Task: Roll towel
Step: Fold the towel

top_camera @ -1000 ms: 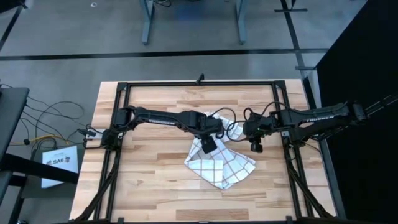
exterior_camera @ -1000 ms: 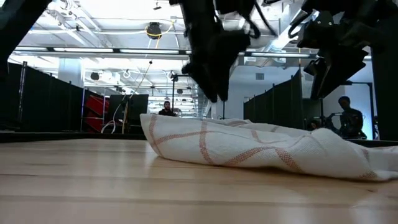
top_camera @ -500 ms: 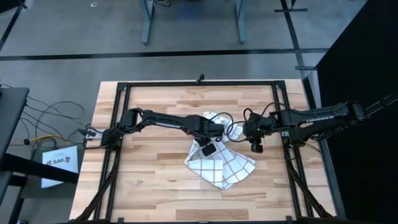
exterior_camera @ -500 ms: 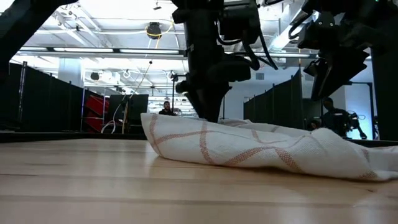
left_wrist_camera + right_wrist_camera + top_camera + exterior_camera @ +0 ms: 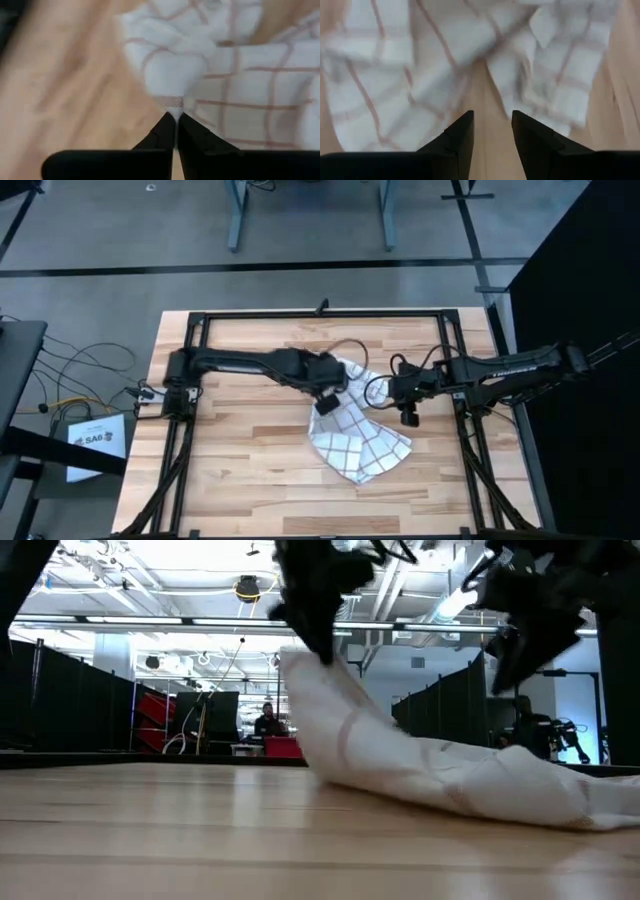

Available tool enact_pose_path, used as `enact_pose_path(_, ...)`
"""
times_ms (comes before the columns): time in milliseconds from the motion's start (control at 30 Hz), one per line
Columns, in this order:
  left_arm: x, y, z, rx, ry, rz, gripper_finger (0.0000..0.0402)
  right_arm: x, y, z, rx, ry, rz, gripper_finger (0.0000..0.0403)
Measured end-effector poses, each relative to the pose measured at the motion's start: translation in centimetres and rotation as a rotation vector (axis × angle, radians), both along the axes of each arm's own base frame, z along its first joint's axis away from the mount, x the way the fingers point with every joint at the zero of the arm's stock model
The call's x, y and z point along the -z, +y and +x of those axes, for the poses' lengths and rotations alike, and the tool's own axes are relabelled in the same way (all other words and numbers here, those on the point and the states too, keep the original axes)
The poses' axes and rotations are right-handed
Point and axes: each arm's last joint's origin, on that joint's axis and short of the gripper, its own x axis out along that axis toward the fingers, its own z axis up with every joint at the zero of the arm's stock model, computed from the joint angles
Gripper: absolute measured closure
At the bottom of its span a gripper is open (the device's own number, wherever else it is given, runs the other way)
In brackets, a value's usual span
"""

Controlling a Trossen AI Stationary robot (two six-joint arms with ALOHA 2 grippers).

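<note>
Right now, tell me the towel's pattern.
The towel is white with a thin-lined grid check, clearest in the high view.

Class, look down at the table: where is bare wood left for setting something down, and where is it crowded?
Bare wood runs along the table's near edge and left of the towel. The middle is crowded: the left gripper pinches the towel's lifted corner, the right gripper hangs beside it.

i see the wooden table [image 5: 230,470] with its black frame [image 5: 320,313] along the edges. off its left side, cables [image 5: 85,370] trail over the grey floor [image 5: 120,240] to a white box [image 5: 95,442]. beyond the table a person [image 5: 267,723] sits among dark partitions [image 5: 80,705].
</note>
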Motion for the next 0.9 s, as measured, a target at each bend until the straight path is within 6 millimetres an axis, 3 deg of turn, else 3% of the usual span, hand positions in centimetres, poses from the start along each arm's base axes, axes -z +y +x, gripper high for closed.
enact_pose_path(133,-1.1,1.1,-1.2,-0.033,-0.008,0.024,0.0401,0.3,0.4,2.5,-0.052,-0.117,0.06,0.0284)
enact_pose_path(333,2.8,2.4,-2.0,-0.044,0.122,0.045,0.0401,4.7,-0.5,6.5,-0.016,-0.074,0.019,0.0284)
enact_pose_path(533,6.5,1.8,-2.9,0.018,0.203,-0.02,0.0402,7.8,-4.5,8.8,0.163,-0.017,-0.051,0.0284)
enact_pose_path(667,7.7,1.4,-4.6,0.045,0.286,-0.02,0.0402,10.2,-6.2,8.6,0.184,0.102,-0.027,0.0284)
enact_pose_path(900,5.7,1.6,-10.4,0.029,0.187,-0.01,0.0402,10.3,-6.7,7.8,0.19,0.162,-0.031,0.0284)
